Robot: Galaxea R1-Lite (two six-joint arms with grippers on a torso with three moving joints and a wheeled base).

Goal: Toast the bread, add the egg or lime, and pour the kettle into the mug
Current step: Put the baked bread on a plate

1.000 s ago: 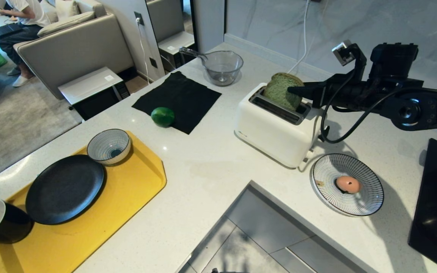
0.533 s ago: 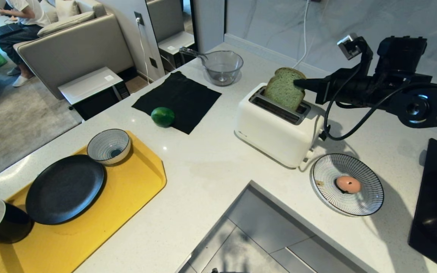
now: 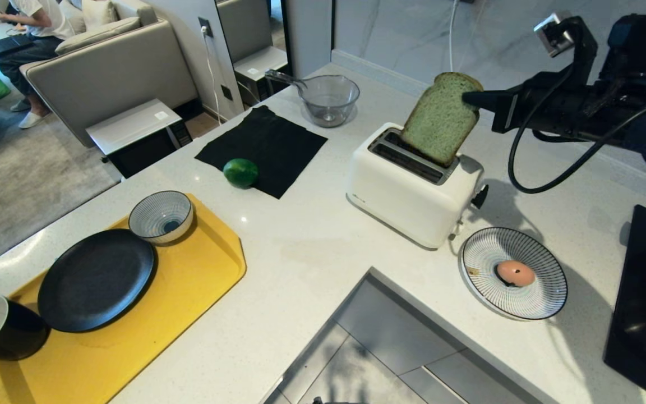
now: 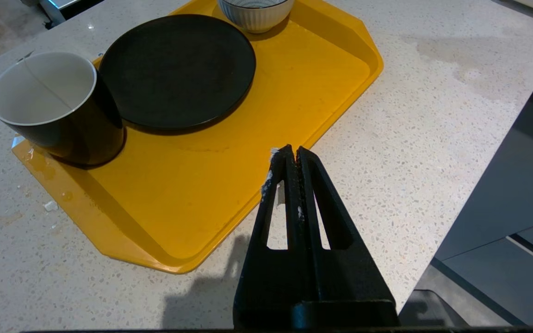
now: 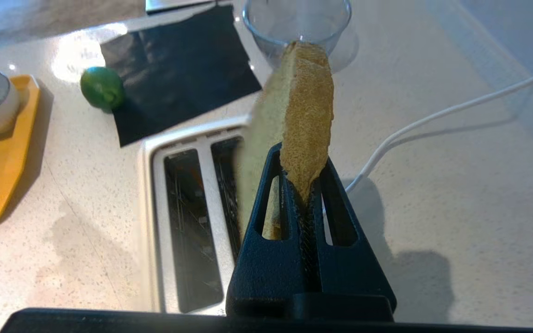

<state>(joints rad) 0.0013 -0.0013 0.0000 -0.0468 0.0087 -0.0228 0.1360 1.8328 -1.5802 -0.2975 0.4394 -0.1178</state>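
The bread [image 3: 441, 115], a green slice with a brown crust, hangs tilted over the white toaster [image 3: 407, 196], its lower edge at the mouth of the rear slot. My right gripper [image 3: 471, 100] is shut on the slice's upper corner; the right wrist view shows the bread [image 5: 306, 106] pinched in the right gripper [image 5: 301, 159]. The lime [image 3: 240, 172] lies at the edge of a black cloth. The egg [image 3: 515, 272] rests on a striped plate [image 3: 547, 294]. The mug [image 4: 49, 106] stands on the yellow tray [image 4: 248, 152]. My left gripper [image 4: 293, 150] hangs shut and empty over the tray's edge. The kettle is out of view.
A black plate [image 3: 96, 279] and a striped bowl [image 3: 161, 216] share the tray. A glass bowl [image 3: 328, 99] stands at the back. A black cooktop [image 3: 642, 314] with a grey rounded object fills the right edge. A white cable runs behind the toaster. The counter is cut away at the front.
My right gripper has shut on the bread's top corner and risen, lifting the slice almost out of the toaster slot. The left arm has not moved.
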